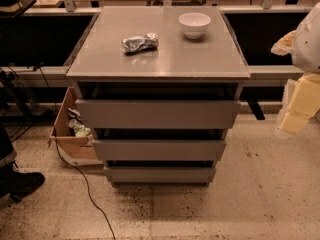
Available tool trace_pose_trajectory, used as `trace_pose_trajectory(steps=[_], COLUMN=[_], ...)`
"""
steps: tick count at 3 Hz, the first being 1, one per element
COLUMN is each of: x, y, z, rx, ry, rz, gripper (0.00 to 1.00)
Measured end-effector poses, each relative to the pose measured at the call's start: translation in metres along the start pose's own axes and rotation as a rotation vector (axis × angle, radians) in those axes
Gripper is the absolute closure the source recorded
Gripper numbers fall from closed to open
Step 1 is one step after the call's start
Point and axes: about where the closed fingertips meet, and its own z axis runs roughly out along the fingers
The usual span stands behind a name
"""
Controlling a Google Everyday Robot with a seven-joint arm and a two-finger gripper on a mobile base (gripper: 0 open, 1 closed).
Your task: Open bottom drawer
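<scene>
The grey cabinet (158, 64) stands in the middle of the camera view with three flat, handleless drawer fronts stacked below its top. The bottom drawer (160, 174) is the lowest and slimmest front, just above the floor, with a dark gap above it. Above it are the middle front (159, 150) and the tall top front (157, 114). My arm comes in at the right edge, white above and pale yellow below. My gripper (296, 115) hangs there, well to the right of the cabinet and about level with the top drawer, touching nothing.
On the cabinet top sit a white bowl (194, 24) and a crumpled silver bag (140, 43). A cardboard box (67, 136) of litter leans against the cabinet's left side. A black cable (82, 181) trails over the speckled floor, and a dark shoe (17, 181) shows at the left edge.
</scene>
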Motion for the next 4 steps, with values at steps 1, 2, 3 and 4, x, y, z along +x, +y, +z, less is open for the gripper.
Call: trace_pose_trajectory(steps=[1,2,3,4], x=[0.0,0.005,0.005,0.009], y=[0.0,-0.019,-0.012,0.014], z=[0.0,0.019,0.063,0.108], rx=[0.0,0.006,-0.039,-0.108], ry=[0.0,-0.044,-0.075,-0.07], rz=[0.0,0.03,0.059,0.095], gripper=[0.0,0.0,0.0,0.0])
